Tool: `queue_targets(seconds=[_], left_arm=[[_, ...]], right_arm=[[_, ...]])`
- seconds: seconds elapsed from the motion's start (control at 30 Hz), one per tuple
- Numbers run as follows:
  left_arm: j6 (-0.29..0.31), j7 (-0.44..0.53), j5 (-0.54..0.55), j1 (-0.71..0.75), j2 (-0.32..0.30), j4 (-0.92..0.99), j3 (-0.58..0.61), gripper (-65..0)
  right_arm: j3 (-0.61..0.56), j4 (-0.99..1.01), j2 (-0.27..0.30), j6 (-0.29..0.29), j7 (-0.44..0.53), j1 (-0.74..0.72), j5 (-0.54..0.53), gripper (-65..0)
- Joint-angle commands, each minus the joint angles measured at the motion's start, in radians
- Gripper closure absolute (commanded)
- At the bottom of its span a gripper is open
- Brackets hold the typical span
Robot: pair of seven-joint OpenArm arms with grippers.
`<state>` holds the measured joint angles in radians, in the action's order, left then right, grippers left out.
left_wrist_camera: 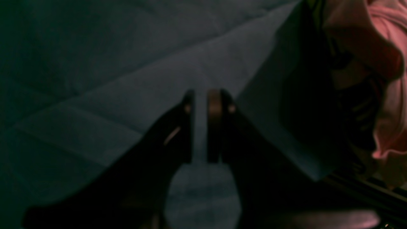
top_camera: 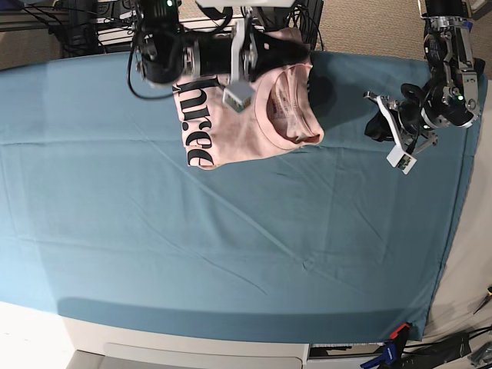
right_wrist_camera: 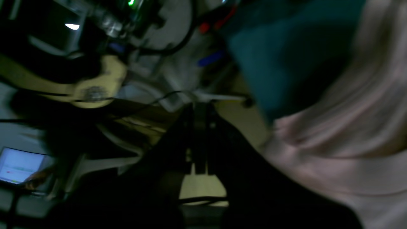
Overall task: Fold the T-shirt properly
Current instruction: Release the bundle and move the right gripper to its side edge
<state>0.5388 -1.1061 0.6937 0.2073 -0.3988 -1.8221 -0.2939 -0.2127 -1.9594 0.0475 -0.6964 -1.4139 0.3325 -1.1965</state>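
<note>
Base view: right gripper (top_camera: 296, 58), jaws closed, hidden against the T-shirt (top_camera: 231, 127); whether it pinches the fabric cannot be told. Left gripper (top_camera: 378, 123), at far right, shows a narrow gap between its fingers (left_wrist_camera: 214, 127) and holds nothing. Pink T-shirt, black lettering outward, lies at the far edge of the teal cloth sheet (top_camera: 231, 246).

The right end effector (right_wrist_camera: 200, 140) is a dark, blurred silhouette in its wrist view — whether its closed tips pinch cloth cannot be told. Beside it, the pale pink cotton T-shirt (right_wrist_camera: 349, 133) smears into streaks and runs off the frame edge. In the base view the arm hides the shirt's upper part — lettering partly covered.
</note>
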Motion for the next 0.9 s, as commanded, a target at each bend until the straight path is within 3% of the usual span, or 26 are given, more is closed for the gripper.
queue_targets(seconds=[0.0, 0.13, 0.23, 0.27, 0.4, 0.5, 0.67, 0.8, 0.87], left_arm=[[0.0, 0.014, 0.017, -0.007, -0.011, -0.018, -0.005, -8.7], [0.0, 0.013, 0.017, -0.004, -0.011, -0.018, -0.005, -8.7], [0.0, -0.003, 0.017, 0.0, -0.011, -0.018, -0.005, -8.7], [0.0, -0.005, 0.017, 0.004, -0.011, -0.018, -0.005, -9.1], [0.0, 0.002, 0.017, 0.032, -0.011, -0.018, -0.005, -19.4], [-0.002, 0.007, 0.016, 0.048, -0.011, -0.018, -0.005, -25.5], [-0.008, 0.018, 0.016, 0.05, -0.011, -0.018, -0.005, -25.8], [-0.008, 0.019, 0.007, 0.051, -0.011, -0.018, -0.005, -25.8], [-0.008, 0.019, -0.003, 0.051, -0.011, -0.018, -0.005, -25.8]], right_arm=[[0.013, -0.019, -0.015, -0.002, 0.018, -0.018, -0.011, 0.0], [0.1, -0.019, -0.035, -0.002, 0.018, -0.087, 0.051, 0.0], [0.21, -0.019, 0.0, -0.002, 0.018, -0.131, 0.148, -29.1], [0.254, -0.019, 0.022, -0.002, 0.018, -0.14, 0.2, -33.7], [0.462, -0.015, 0.103, 0.031, 0.15, -0.179, 0.377, -34.6], [0.592, 0.037, 0.148, 0.069, 0.167, -0.209, 0.391, -34.6], [0.646, 0.242, 0.192, 0.089, 0.14, -0.281, 0.299, -34.6], [0.646, 0.417, 0.203, 0.088, 0.018, -0.362, 0.125, -34.6], [0.645, 0.48, 0.202, 0.084, 0.018, -0.391, 0.062, -34.6]])
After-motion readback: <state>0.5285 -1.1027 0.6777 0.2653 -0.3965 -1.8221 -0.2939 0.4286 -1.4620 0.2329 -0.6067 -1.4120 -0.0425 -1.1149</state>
